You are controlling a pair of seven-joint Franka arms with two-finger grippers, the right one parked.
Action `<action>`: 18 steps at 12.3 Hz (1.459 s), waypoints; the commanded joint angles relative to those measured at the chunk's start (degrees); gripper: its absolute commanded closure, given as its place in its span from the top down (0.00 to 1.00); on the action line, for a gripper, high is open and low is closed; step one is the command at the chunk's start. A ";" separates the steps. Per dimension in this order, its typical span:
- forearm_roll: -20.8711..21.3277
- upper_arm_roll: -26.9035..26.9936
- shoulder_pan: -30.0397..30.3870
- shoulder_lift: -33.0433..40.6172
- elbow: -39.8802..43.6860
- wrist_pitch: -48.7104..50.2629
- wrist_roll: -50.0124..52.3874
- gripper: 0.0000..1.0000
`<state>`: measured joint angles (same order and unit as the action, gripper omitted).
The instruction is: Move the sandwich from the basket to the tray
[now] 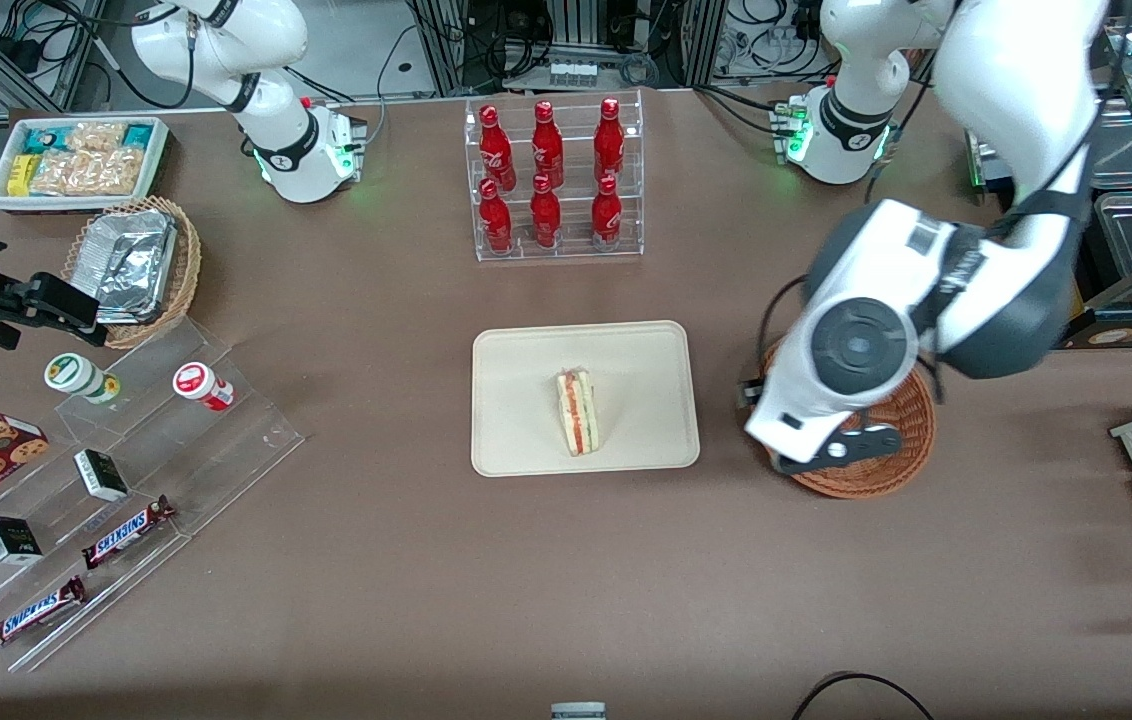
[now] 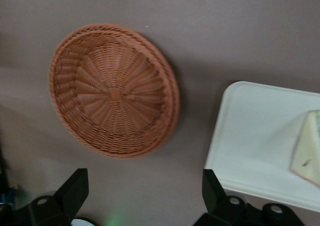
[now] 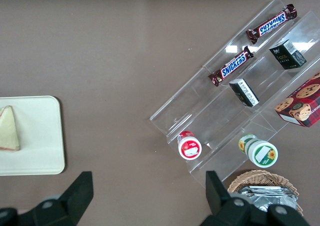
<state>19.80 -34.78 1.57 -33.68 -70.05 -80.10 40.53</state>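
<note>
Cream bread and red and green filling show on the sandwich (image 1: 577, 412), which lies on the flat tray (image 1: 526, 360) in the middle of the brown counter (image 1: 426, 580). Beside the tray, toward the working arm's end, sits the round woven basket (image 2: 114, 92) with nothing in it. Above the basket hangs the gripper (image 2: 145, 196), its two black fingers (image 2: 75, 188) spread wide apart and holding nothing.
</note>
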 commanded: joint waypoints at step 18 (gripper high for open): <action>-17.34 26.68 2.83 31.20 -16.26 11.71 -37.28 1.00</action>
<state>3.63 -11.06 6.26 -5.96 -84.72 -69.73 4.27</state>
